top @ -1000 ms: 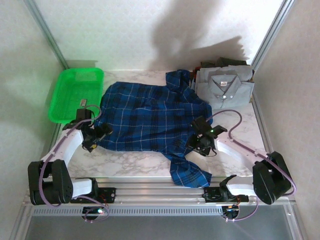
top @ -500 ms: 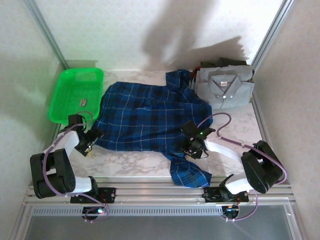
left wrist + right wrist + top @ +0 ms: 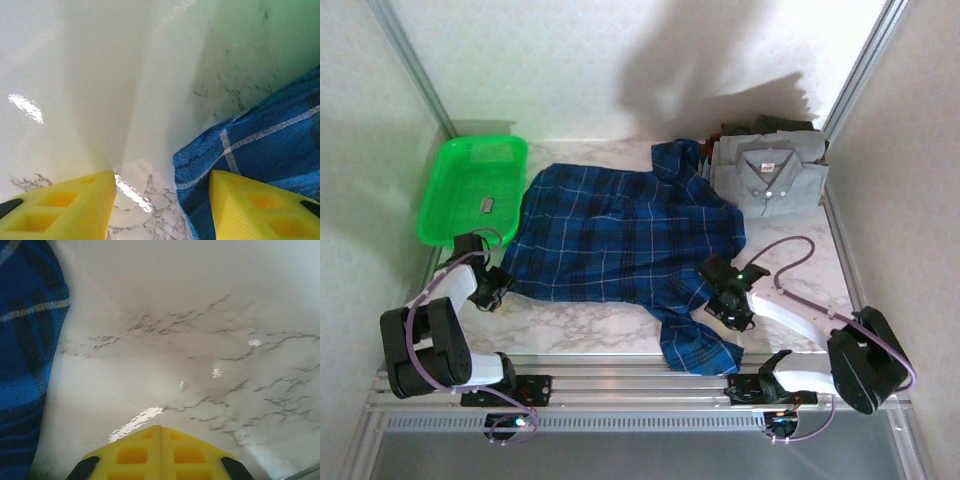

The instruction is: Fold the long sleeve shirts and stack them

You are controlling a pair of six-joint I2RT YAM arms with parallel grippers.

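A dark blue plaid long sleeve shirt [image 3: 620, 235] lies spread flat mid-table, one sleeve trailing to the front edge [image 3: 695, 345]. A grey folded shirt [image 3: 770, 175] rests on darker folded ones [image 3: 760, 127] at the back right. My left gripper [image 3: 497, 286] is low at the plaid shirt's near left corner. In the left wrist view that gripper [image 3: 162, 202] is open, with the hem corner [image 3: 210, 165] between its fingers, close to the right finger [image 3: 260, 210]. My right gripper [image 3: 728, 302] is on bare marble just right of the plaid cloth [image 3: 25, 340]. Its yellow pads [image 3: 135, 452] are pressed together with nothing between them.
A green plastic basket [image 3: 470, 185] holding a small object stands at the back left. Bare marble table [image 3: 590, 325] runs along the front edge and to the right of the plaid shirt. Pale walls close in on the left, back and right.
The left gripper slid left and nearer to the shirt's corner and its jaws narrowed. The right gripper moved right off the cloth onto bare marble and shut.
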